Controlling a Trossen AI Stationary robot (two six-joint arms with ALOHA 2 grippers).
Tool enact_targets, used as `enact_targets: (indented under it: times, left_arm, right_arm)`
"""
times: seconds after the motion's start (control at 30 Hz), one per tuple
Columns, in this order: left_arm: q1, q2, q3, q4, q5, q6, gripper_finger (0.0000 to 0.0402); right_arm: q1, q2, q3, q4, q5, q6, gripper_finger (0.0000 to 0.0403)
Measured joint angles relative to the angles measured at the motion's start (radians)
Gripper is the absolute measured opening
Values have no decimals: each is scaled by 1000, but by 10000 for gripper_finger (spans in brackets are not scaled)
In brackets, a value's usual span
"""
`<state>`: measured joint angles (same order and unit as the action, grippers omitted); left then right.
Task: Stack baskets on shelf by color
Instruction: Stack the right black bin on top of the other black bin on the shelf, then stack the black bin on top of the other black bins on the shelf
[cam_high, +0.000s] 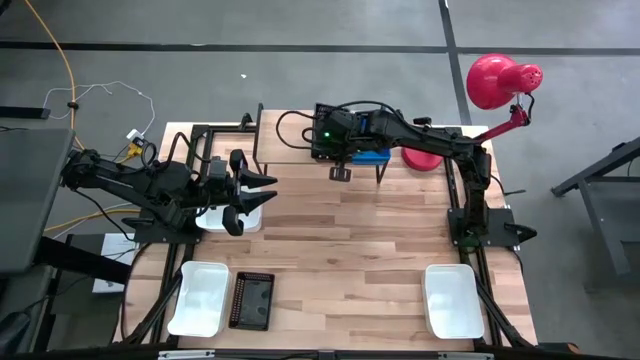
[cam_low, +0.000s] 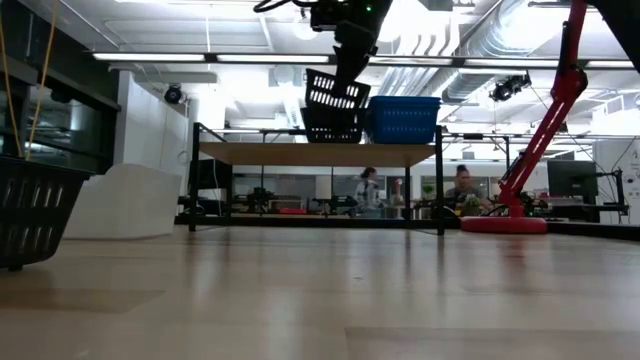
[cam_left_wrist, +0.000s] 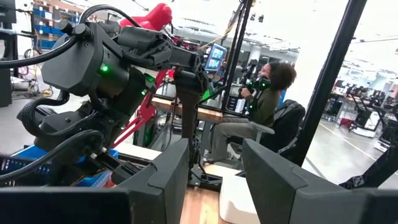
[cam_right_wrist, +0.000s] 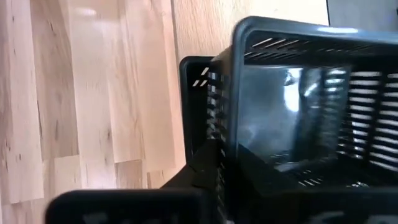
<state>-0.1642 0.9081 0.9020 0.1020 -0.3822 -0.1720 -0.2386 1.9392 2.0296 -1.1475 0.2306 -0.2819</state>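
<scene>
My right gripper (cam_low: 350, 62) reaches over the shelf (cam_low: 320, 153) at the table's far side and is shut on a black basket (cam_low: 336, 90). That basket hangs tilted just above a second black basket (cam_low: 332, 125) standing on the shelf top. A blue basket (cam_low: 403, 119) stands on the shelf beside them. My left gripper (cam_high: 245, 192) is open and hovers at the table's left side over a white basket (cam_high: 228, 217). Two more white baskets (cam_high: 200, 297) (cam_high: 452, 300) and a black one (cam_high: 252, 300) rest on the table near its near edge. My right gripper holds the black basket by the rim of one side wall (cam_low: 352, 84), coming from above and pointing down. The basket is tilted below the fingers, its far end lower. Whether it touches the black basket (cam_right_wrist: 194, 112) beneath, I cannot tell.
A red desk lamp (cam_high: 500, 78) stands with its base (cam_high: 420, 158) at the far right, next to the shelf. The middle of the wooden table (cam_high: 360, 240) is bare. People sit in the room beyond the table (cam_left_wrist: 264, 93).
</scene>
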Motion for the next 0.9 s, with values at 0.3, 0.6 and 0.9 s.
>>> enact_targets:
  times: [0.3,0.6,0.9]
  left_arm:
    - [0,0,0,0,0,0,138]
    - [0,0,0,-1,0,0,138]
    - [0,0,0,-8,1,-8,138]
  right_arm:
    - [0,0,0,0,5,0,132]
    - [2,-2,96,-128,-44,3,178]
    - [73,-16,146,-427,-408,92,163]
